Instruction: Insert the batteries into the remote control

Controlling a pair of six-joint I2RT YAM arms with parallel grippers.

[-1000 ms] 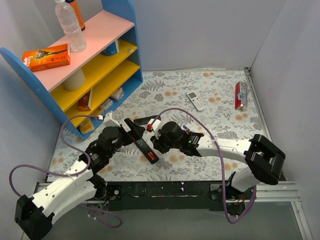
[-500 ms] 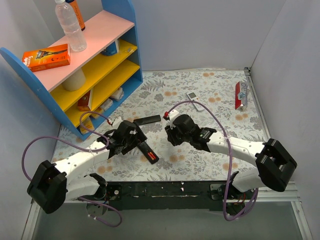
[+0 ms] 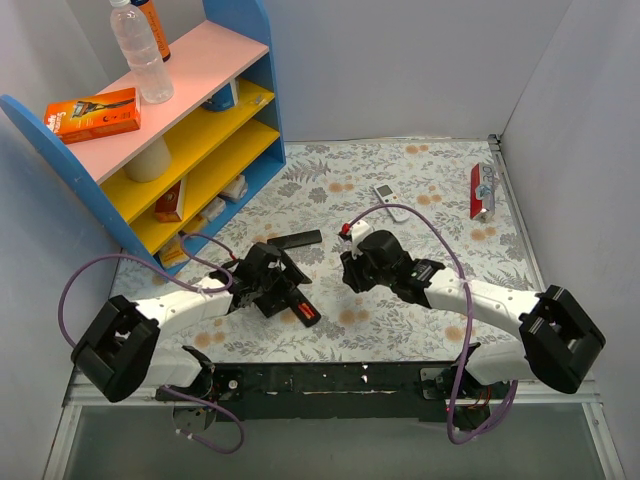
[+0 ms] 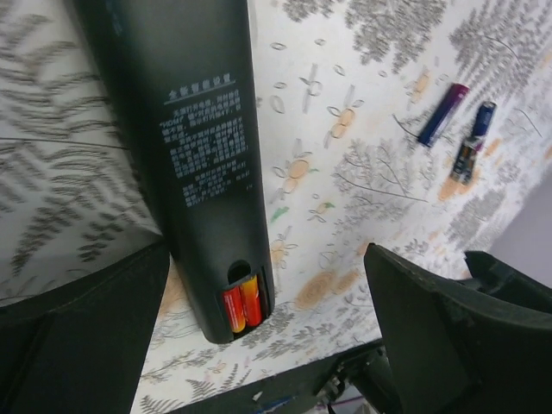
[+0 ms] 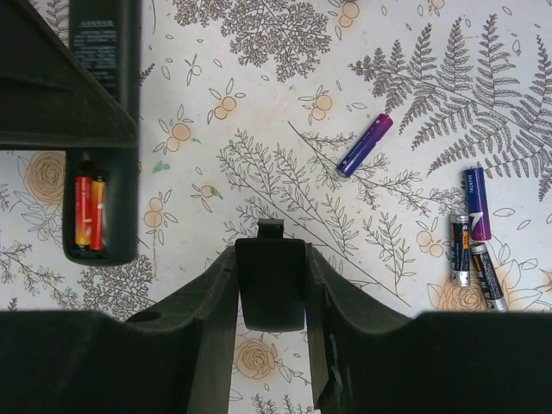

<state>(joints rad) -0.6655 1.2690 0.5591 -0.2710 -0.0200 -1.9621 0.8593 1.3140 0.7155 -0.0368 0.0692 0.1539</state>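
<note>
The black remote control (image 4: pixel 185 129) lies back-up on the floral mat, also seen in the top view (image 3: pixel 298 305). Its open end compartment holds two red-orange batteries (image 4: pixel 241 304), which also show in the right wrist view (image 5: pixel 89 211). My left gripper (image 4: pixel 263 345) is open, its fingers either side of the remote's compartment end, not touching it. My right gripper (image 5: pixel 270 293) is shut on a small black battery cover (image 5: pixel 270 280), held above the mat to the right of the remote (image 5: pixel 102 129). Several loose purple-blue batteries (image 5: pixel 364 145) lie on the mat further right.
A shorter plain black bar (image 3: pixel 293 240) lies behind the arms. A small white remote (image 3: pixel 391 202) and a red pack (image 3: pixel 482 190) lie at the back right. A blue shelf unit (image 3: pixel 180 130) stands at the back left.
My left gripper has moved right and down along the remote to its compartment end. My right gripper has moved right, away from the remote.
</note>
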